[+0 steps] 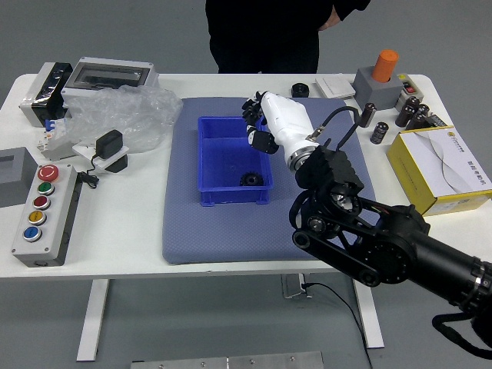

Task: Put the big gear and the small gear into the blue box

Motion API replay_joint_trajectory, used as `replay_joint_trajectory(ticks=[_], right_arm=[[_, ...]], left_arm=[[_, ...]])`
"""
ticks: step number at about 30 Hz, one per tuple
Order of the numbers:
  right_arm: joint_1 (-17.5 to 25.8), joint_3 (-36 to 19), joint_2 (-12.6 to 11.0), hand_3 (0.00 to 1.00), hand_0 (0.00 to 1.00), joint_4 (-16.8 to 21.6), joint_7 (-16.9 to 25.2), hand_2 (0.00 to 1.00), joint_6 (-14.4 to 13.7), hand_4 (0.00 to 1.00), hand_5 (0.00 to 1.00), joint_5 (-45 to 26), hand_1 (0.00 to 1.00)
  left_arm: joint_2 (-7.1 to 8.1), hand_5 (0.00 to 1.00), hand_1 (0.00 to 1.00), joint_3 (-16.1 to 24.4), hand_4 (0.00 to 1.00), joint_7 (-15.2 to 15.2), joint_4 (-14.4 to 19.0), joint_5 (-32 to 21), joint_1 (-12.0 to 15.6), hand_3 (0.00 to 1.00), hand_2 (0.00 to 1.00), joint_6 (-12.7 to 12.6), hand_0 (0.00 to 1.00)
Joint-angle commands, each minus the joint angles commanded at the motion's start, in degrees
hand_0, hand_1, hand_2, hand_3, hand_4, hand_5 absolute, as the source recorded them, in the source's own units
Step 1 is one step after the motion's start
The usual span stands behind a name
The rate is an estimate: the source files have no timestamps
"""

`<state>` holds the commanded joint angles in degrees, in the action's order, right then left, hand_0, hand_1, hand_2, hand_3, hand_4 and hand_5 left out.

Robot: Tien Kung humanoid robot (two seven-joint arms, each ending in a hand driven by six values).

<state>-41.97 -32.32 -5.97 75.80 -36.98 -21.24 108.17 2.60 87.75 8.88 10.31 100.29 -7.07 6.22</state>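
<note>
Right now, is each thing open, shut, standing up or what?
Blue box: open, upright
Black gear: inside the box
Right hand: raised at the box's right side; can't tell if holding anything
Plastic bag: crumpled
Orange peg: upright
Yellow carton: shut
Person: standing, not touching the table's things

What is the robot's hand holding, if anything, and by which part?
It can't be told: the right hand reaches over the blue box, its grip unclear.
</note>
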Motion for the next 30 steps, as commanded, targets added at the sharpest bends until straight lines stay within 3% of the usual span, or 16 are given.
replay_joint_trajectory(ticks=[11,12,17,18,30], right_arm=[[1.81,0.80,2.68,0.621,0.757,-1.08,0.50,0.594,-1.27,0.262,0.002,-1.10,0.534],[1.86,0.74,2.77,0.837,0.750,-1.29,0.69,0.722,-1.27,0.419,0.037,-1.56,0.560],[1.98,0.40,3.08,0.837,0.750,-2.18,1.44,0.722,-1.07,0.419,0.037,-3.62,0.560],[1.99,0.34,3.14,0.931,0.713,-2.32,1.55,0.781,-1.01,0.540,0.070,-3.91,0.580],[1.82,-0.62,3.16,0.957,0.690,-2.87,1.56,0.810,-0.20,0.582,0.097,-5.76,0.598]], left_arm=[[-0.07,0.135,0.740,-0.09,0.591,0.01,0.00,-0.08,0.14,0.813,0.765,-0.10,0.757],[-0.08,0.136,0.740,-0.09,0.593,0.01,0.00,-0.07,0.12,0.813,0.765,-0.10,0.757],[-0.15,0.136,0.740,-0.10,0.593,0.02,0.00,-0.05,0.10,0.813,0.765,-0.10,0.757],[-0.15,0.136,0.740,-0.10,0.593,0.02,0.00,-0.05,0.10,0.812,0.765,-0.10,0.757],[-0.22,0.136,0.740,-0.15,0.594,0.10,0.00,-0.08,0.07,0.811,0.765,-0.12,0.757]])
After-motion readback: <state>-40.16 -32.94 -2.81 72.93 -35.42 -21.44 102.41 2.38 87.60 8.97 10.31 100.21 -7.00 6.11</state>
